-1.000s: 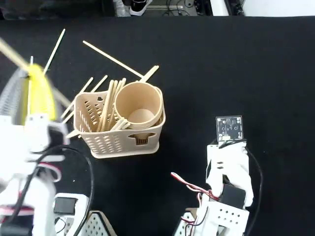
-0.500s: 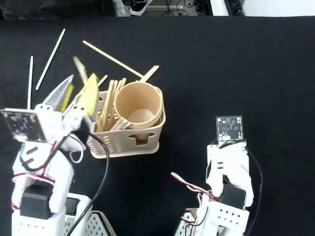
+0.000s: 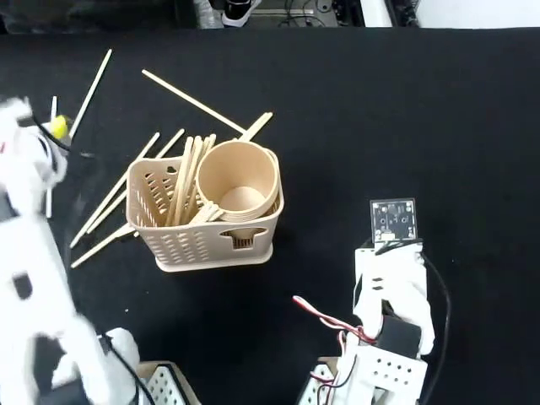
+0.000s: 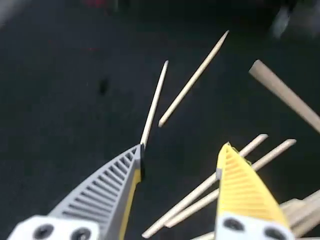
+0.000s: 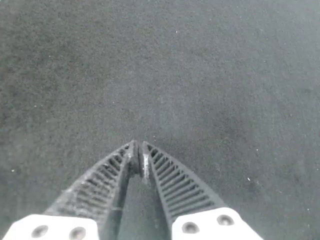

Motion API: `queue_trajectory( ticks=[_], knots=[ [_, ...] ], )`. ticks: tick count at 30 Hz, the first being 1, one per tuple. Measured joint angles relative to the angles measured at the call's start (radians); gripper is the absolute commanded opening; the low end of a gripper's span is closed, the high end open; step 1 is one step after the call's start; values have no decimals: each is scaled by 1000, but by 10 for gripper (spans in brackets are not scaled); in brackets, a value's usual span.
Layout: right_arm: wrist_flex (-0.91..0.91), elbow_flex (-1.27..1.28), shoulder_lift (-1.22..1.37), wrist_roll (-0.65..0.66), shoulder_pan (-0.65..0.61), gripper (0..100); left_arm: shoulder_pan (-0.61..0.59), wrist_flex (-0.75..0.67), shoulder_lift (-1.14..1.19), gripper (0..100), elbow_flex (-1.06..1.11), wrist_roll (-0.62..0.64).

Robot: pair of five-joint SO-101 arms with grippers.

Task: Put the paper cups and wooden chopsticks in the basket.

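Standing tilted in basket (image 3: 211, 246) — chopsticks (image 3: 185, 179)

Black cloth-covered table (image 3: 380, 110) seen from the high view, with dark cables (image 3: 295, 12) and a white surface (image 3: 477, 13) beyond its far edge.

The left arm (image 3: 29, 253) stands along the left edge of the tabletop (image 3: 380, 110), wrist toward the far-left corner. Its left tool (image 4: 182, 146) gapes wide, grey finger (image 4: 107, 190) and yellow finger (image 4: 242, 190) well apart. The right arm (image 3: 390, 291) sits folded at the near edge, right of centre, with the right tool (image 5: 138, 146) angled down at the tabletop, fingertips pressed together.
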Motion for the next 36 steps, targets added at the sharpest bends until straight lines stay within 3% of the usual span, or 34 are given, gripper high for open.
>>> queue_trajectory(
  ticks=[9, 25, 31, 36],
  knots=[
    [0, 0, 0, 0, 0, 14, -61, 8, 706, 242, -353, -86],
    [0, 0, 0, 0, 0, 14, -21, 12, 1521, 215, -1183, -91],
    [0, 0, 0, 0, 0, 14, -6, 141, 1752, 36, -1481, -89],
    [0, 0, 0, 0, 0, 14, -11, 295, 1869, 30, -1741, -92]
  ],
)
